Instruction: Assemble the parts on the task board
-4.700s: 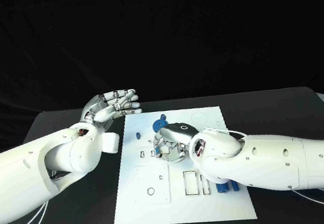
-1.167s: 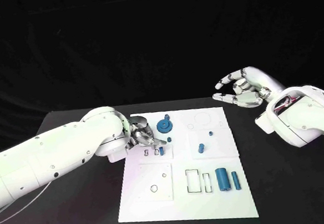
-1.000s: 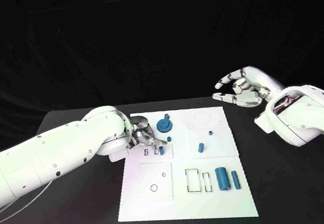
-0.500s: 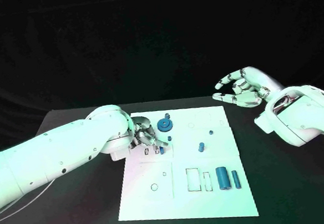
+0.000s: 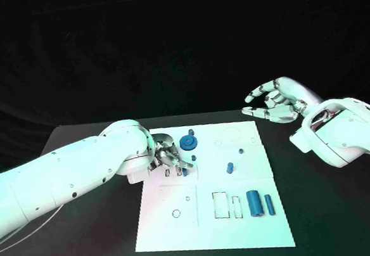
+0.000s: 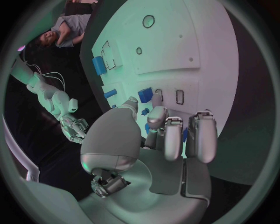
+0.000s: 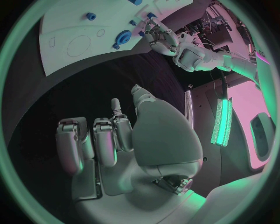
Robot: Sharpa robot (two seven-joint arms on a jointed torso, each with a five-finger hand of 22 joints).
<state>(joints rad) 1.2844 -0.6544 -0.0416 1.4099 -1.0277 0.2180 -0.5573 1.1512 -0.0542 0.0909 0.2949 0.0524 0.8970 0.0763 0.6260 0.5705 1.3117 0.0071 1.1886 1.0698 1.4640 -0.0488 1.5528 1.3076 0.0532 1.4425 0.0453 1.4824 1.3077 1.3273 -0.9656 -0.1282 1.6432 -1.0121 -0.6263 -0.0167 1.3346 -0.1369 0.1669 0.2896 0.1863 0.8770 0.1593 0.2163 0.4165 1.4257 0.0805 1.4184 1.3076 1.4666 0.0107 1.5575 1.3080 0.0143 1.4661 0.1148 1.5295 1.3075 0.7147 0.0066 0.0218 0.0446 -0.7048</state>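
- The board (image 5: pixel 211 220) lies flat in the middle of the black table (image 5: pixel 343 209), long side running away from the robot.
- The left hand (image 5: pixel 169 157) is down on the board's left edge at its far half, fingers curled in over the small slots there.
- In the left wrist view the fingertips (image 6: pixel 160 113) close round a small blue block (image 6: pixel 145 94) right at a slot; the block sits between thumb and fingers, so the hand appears to pinch it. Whether the block is already seated in the slot cannot be told.
- Two narrow slot outlines (image 6: pixel 179 96) lie just beside that block, with nothing in them.
- The right hand (image 5: pixel 277 101) is raised off the table, beyond the board's far right corner and well apart from it; its fingers are spread and loosely bent, holding nothing.
- A blue gear (image 5: pixel 188 143) stands on the far part of the board, just beside the left hand, with a small blue peg (image 5: pixel 189 132) beyond it.
- A faint round outline (image 5: pixel 233 136) lies to the right of the gear, nothing in it.
- Near the board's middle a short blue pin (image 5: pixel 230 167) stands up, and a smaller one (image 5: pixel 240 153) is close by.
- Toward the near end is a row of recesses: an open rectangular one (image 5: pixel 219 204), a narrower open one (image 5: pixel 236 205), then a thick blue cylinder (image 5: pixel 253 203) and a thinner one (image 5: pixel 270 204) lying lengthwise side by side.
- A small ring outline (image 5: pixel 176 213) marks the near-left panel.
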